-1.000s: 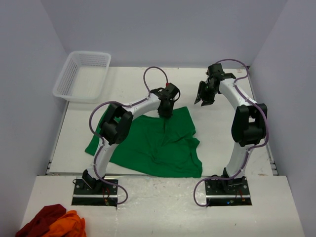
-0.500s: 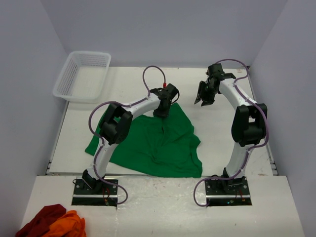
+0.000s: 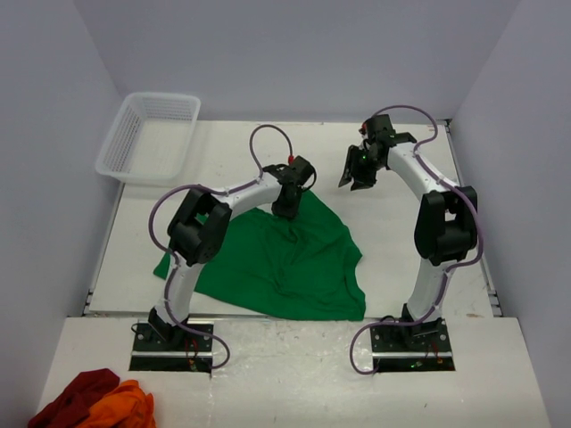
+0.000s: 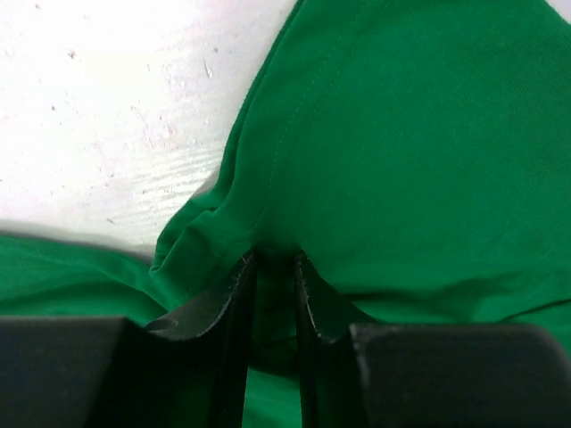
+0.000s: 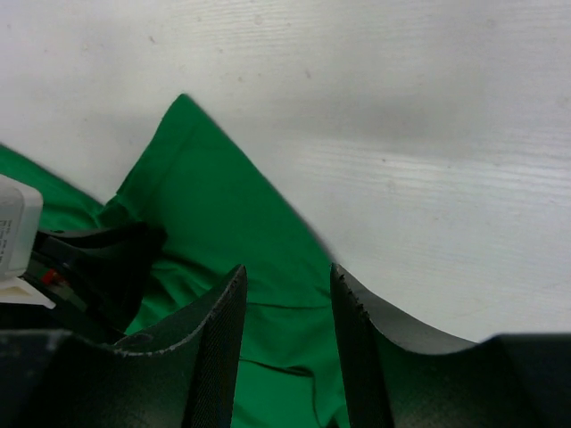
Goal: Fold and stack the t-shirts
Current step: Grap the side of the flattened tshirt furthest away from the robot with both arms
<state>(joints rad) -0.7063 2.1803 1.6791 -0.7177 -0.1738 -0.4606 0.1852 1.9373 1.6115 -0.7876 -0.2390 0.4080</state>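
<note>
Item: left gripper, jaws slightly open at a bunched fold at the stitched edge of the green t-shirt, which spreads over the table ahead of and beside the fingers. Item: right gripper, jaws apart, empty, hovering over bare table beside the cloth. Risk: the narrow one-handed pinch may slip or drag lower layers, skewing the fold.

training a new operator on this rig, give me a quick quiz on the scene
1. True or false: the left gripper is shut on a fold of the green t-shirt.
2. Where on the table does the white basket sit: A far left corner, B far right corner, C near edge?
3. What does the right gripper hold?
Key: 1 false; 2 A; 3 nothing, jaws open.
</note>
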